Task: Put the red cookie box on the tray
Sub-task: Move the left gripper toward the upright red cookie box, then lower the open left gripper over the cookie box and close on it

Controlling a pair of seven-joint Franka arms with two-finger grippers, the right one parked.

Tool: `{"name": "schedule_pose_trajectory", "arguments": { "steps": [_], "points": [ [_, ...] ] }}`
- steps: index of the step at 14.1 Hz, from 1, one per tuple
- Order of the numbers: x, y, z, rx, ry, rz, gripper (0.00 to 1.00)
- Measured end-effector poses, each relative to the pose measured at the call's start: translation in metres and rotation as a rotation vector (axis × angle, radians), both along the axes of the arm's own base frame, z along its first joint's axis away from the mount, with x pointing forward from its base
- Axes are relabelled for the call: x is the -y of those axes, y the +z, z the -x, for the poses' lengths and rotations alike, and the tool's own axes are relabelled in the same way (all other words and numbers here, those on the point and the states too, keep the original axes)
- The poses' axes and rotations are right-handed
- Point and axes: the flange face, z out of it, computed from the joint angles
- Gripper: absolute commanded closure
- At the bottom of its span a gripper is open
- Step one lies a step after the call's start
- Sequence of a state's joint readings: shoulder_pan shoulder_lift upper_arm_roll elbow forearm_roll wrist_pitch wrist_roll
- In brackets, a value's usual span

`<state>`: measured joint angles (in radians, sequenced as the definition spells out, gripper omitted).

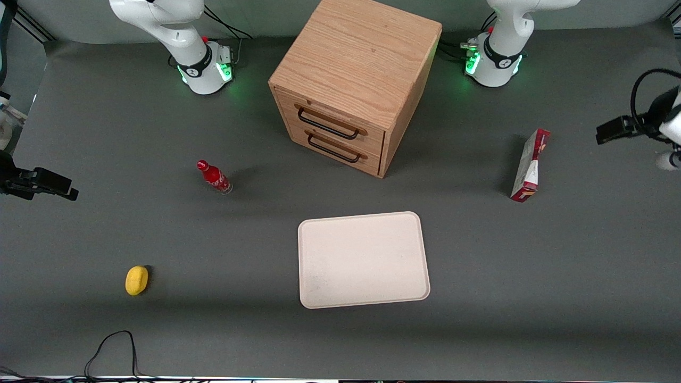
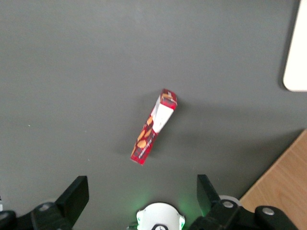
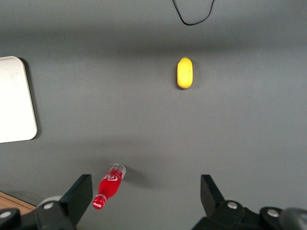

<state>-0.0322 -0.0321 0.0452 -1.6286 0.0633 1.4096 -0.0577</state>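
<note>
Gripper (image 2: 139, 194) spread wide, holding nothing, high above the worktop (image 1: 585, 276) over the red cookie box (image 1: 530, 165). Box stands on its long edge toward the working arm's end, well apart from the tray (image 1: 363, 259).

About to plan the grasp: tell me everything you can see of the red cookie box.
The red cookie box is a thin cardboard carton, red with white panels and cookie pictures. It stands on a narrow long edge on the grey table, toward the working arm's end, apart from the tray. Nothing touches it. The gripper hangs open above it.
</note>
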Motion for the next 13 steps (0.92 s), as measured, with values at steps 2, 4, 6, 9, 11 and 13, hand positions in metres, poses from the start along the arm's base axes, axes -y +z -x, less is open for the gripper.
{"name": "schedule_pose_trajectory", "arguments": {
  "steps": [2,4,6,9,11,13],
  "points": [
    [-0.001,0.011,0.036,0.004,-0.042,0.018,0.00],
    [-0.006,0.019,0.074,0.009,-0.126,0.041,0.00],
    [-0.016,0.017,0.104,0.011,-0.188,0.066,0.00],
    [-0.024,0.006,0.116,-0.001,-0.253,0.091,0.00],
    [-0.022,-0.015,0.112,0.001,-0.291,0.096,0.00],
    [-0.019,-0.059,0.106,0.012,-0.307,0.096,0.00]
  ]
}}
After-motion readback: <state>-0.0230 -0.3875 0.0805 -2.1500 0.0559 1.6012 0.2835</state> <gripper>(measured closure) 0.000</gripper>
